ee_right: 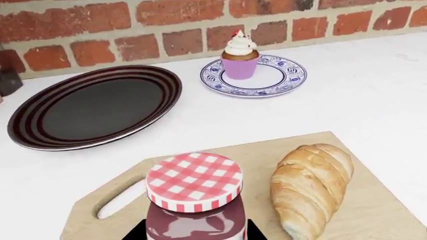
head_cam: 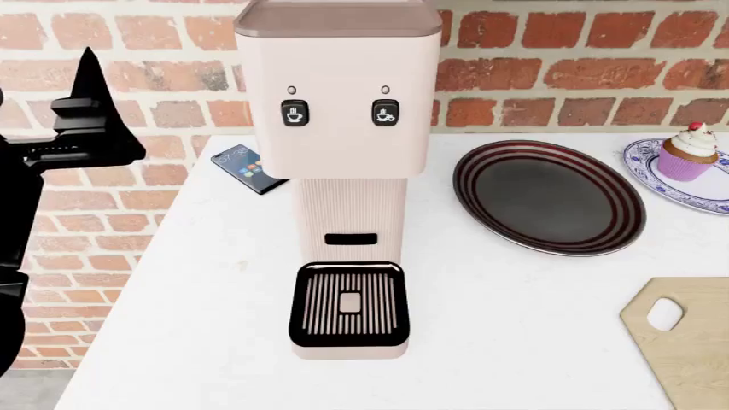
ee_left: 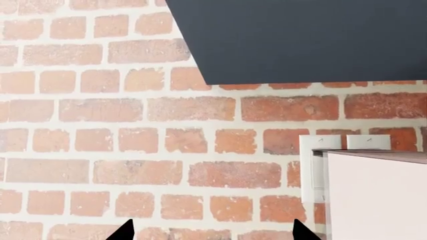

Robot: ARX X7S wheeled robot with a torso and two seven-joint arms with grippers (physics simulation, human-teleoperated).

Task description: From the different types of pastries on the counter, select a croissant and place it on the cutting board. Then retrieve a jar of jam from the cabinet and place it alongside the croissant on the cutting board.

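While upright, jam jar [ee_right: 195, 200] stands beside croissant [ee_right: 310, 186].

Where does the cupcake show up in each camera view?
Head view: cupcake at the far right edge, on its patterned plate.
Right wrist view: cupcake on that plate, beyond the cutting board.
Left wrist view: not in it.
Shared landmark: round dark striped plate.
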